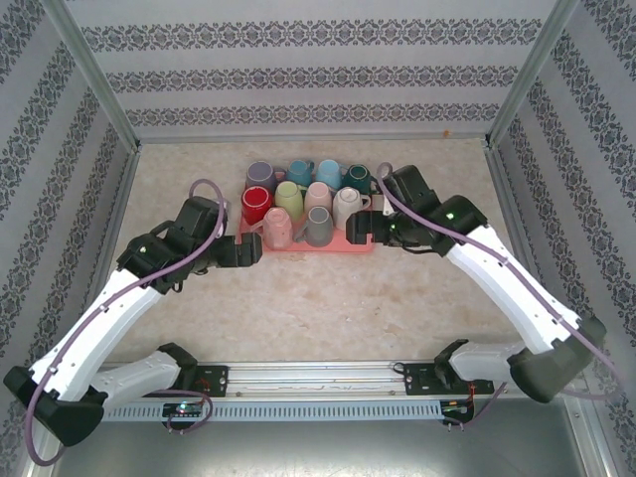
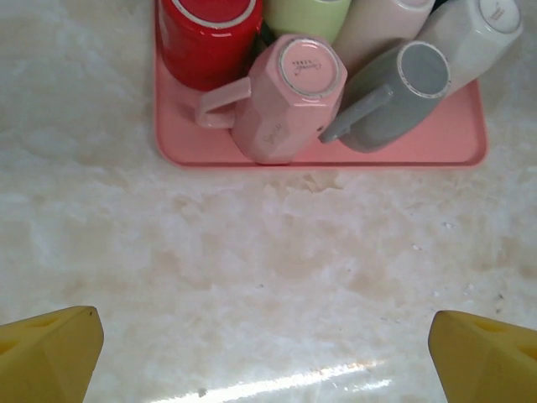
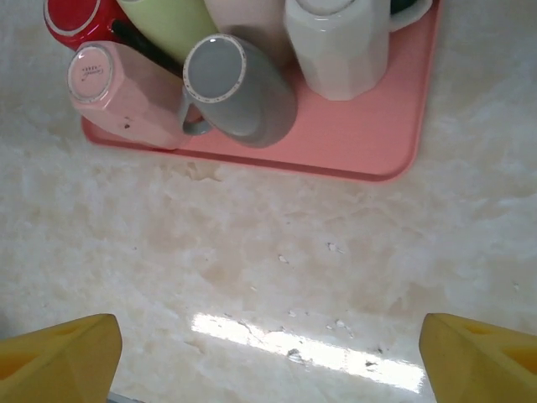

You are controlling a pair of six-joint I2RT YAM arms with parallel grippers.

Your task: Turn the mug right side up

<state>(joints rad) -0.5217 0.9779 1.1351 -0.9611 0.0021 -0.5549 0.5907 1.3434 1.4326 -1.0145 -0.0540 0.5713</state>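
Observation:
A pink tray [image 1: 350, 245] at the back of the table holds several mugs. In its front row a pink mug [image 2: 289, 101] and a grey mug [image 2: 403, 96] stand upside down, bases up, handles pointing left. The red mug [image 2: 210, 38] and white mug [image 3: 336, 50] behind them also show their bases. My left gripper [image 1: 253, 251] hovers just off the tray's front left corner, open, with bare table between its yellow fingertips [image 2: 50, 348]. My right gripper [image 1: 360, 231] sits at the tray's front right corner, open too, with nothing between its fingertips [image 3: 478, 357].
Further mugs, purple [image 1: 260, 176], blue, dark green and light green [image 1: 288, 197], fill the back rows of the tray. Patterned walls with metal posts close in the table on three sides. Marbled tabletop [image 1: 328, 308] stretches between the tray and the arm bases.

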